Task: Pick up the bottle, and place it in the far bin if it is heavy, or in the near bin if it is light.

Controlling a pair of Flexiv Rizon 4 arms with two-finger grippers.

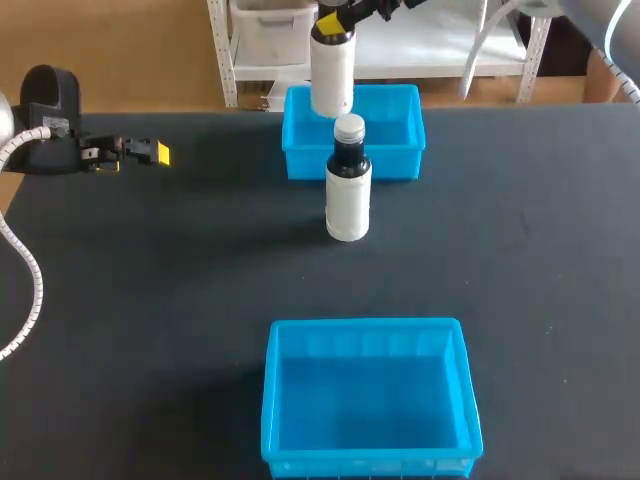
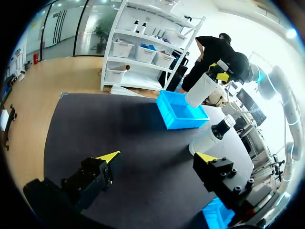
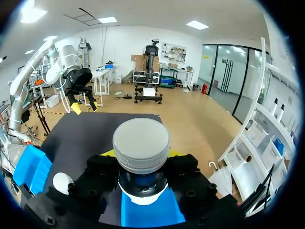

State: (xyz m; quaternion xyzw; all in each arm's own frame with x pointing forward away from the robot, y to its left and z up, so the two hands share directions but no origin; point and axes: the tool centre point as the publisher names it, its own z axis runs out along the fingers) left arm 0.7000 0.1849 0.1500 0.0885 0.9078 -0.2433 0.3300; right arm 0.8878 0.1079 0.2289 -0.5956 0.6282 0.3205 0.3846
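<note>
The left gripper (image 1: 135,155) hangs over the table's (image 1: 520,260) far left, its fingers spread around nothing, well apart from both bottles. In the middle, a second bottle (image 1: 348,195) stands just near of the far bin (image 1: 405,150). The near bin (image 1: 465,400) sits at the near edge. The right gripper (image 1: 338,15) is clamped on the held bottle (image 1: 332,75) at its neck, above the far bin's left part.
</note>
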